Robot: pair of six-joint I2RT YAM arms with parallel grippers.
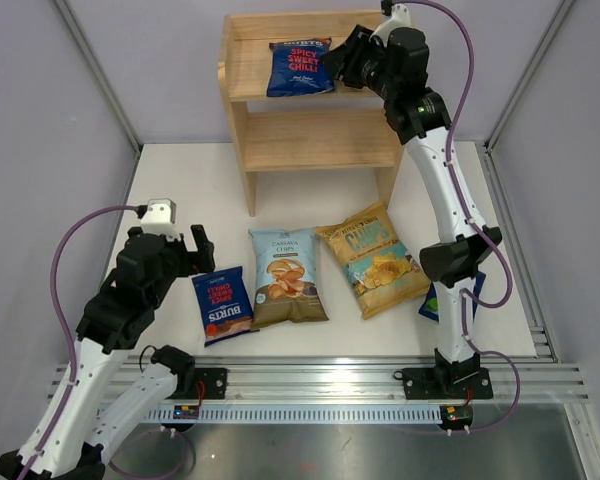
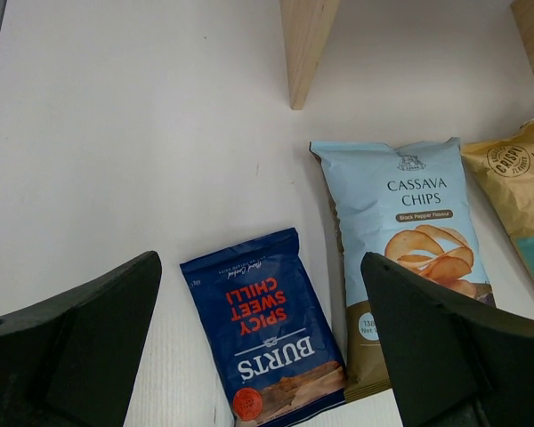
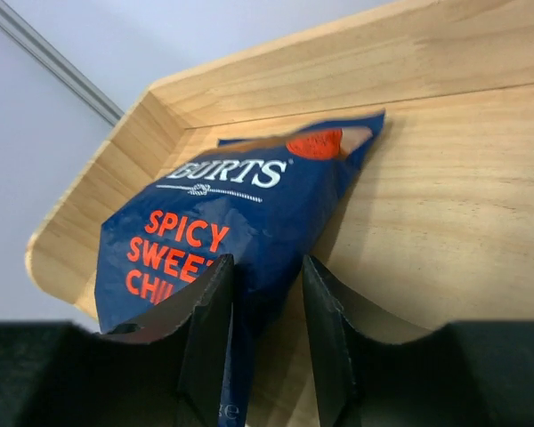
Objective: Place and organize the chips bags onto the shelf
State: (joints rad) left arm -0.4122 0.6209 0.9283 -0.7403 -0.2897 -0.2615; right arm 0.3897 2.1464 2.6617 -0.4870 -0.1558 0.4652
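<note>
Right gripper point(image 3: 265, 267) jaws part-way apart, astride but not clamping a dark blue, red-lettered Burts crisp bag point(image 3: 222, 222) on the top tier of the light wooden shelf point(image 1: 310, 140), upper centre; arm stretched high. Left gripper point(image 2: 260, 256) gapes wide, arm crouched lower left. We count five bags; four lie on the white table point(image 1: 180, 180): second Burts bag point(image 1: 220, 305), pale-blue Cassava bag point(image 1: 285, 275), yellow bag point(image 1: 375, 260), blue-green bag point(image 1: 430, 300) half hidden.

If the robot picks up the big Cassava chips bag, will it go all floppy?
Probably floppy: the Cassava bag looks like thin crinkly film lying flat on the table, so it would likely droop from a pinched edge. It seems light for its size, mostly air and chips. A hard squeeze might crush the chips inside.
</note>
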